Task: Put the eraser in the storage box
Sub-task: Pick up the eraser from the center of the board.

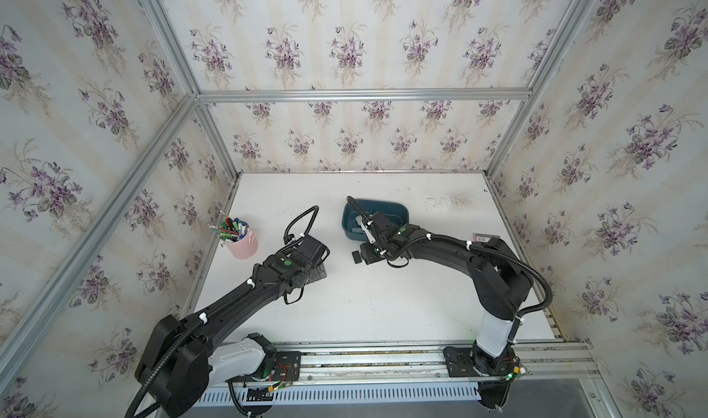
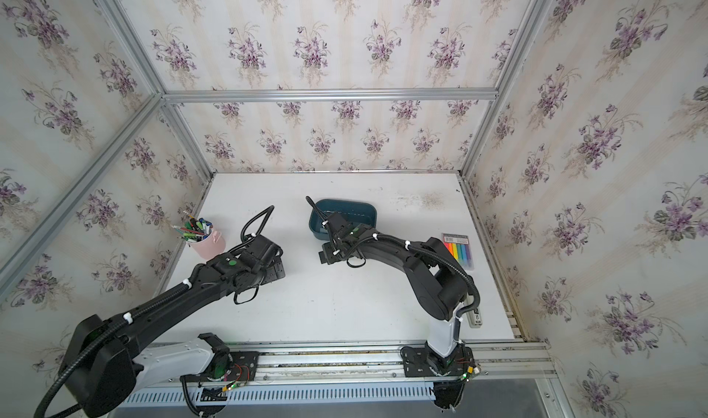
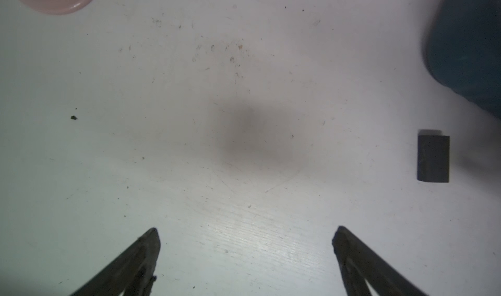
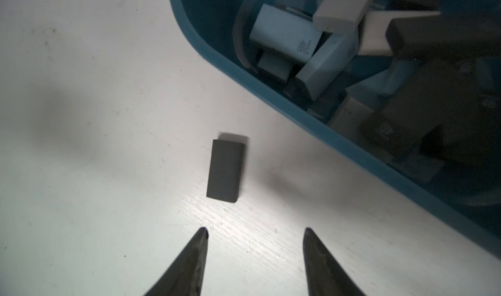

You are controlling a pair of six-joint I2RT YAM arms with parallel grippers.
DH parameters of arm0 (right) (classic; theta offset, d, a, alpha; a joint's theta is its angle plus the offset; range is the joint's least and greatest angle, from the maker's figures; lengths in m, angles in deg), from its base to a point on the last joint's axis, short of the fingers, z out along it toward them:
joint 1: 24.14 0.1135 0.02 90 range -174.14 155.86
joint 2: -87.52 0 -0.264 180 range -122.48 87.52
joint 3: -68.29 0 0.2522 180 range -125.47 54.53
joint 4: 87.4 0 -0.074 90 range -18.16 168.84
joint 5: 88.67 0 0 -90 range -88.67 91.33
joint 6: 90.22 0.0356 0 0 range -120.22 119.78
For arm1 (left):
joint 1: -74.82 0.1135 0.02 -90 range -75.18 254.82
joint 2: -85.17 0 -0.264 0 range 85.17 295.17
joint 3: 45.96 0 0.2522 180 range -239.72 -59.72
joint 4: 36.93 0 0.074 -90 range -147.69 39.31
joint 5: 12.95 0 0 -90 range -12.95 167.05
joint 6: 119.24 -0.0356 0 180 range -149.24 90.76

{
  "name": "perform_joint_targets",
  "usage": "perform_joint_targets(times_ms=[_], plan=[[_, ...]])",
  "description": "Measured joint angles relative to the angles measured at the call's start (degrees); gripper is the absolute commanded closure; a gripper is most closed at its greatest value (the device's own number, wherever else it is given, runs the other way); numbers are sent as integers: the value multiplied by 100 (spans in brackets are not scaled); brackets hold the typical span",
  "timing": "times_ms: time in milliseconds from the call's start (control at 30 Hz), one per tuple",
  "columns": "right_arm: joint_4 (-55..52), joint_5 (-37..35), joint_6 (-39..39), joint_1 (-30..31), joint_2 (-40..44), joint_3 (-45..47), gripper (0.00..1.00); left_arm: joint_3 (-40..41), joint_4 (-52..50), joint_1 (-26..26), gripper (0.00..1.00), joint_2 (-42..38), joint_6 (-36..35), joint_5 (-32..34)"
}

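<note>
Step in hand: the eraser (image 4: 225,171) is being approached by the right gripper (image 4: 256,231); no grasp is made yet.
Eraser: laid flat on the bench (image 4: 81,199), just outside the storage box (image 4: 379,164).
Right gripper: jaws parted, nothing held.
Left gripper (image 3: 246,229): spread wide, empty.
Next move: the jaws likely need to be centred across the eraser's narrow sides, lowered and closed.

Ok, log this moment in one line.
dark eraser: on table, beside storage box | right gripper: open, empty | left gripper: open, empty
</note>
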Motion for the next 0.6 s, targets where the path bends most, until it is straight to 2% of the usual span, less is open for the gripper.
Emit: perform_joint_targets(times_ms=[167, 600], plan=[[105, 101, 0, 293, -317, -284, 43, 109, -96, 4, 0, -293, 26, 98], [-28, -195, 20, 352, -964, -656, 47, 85, -129, 9, 0, -122, 17, 125]])
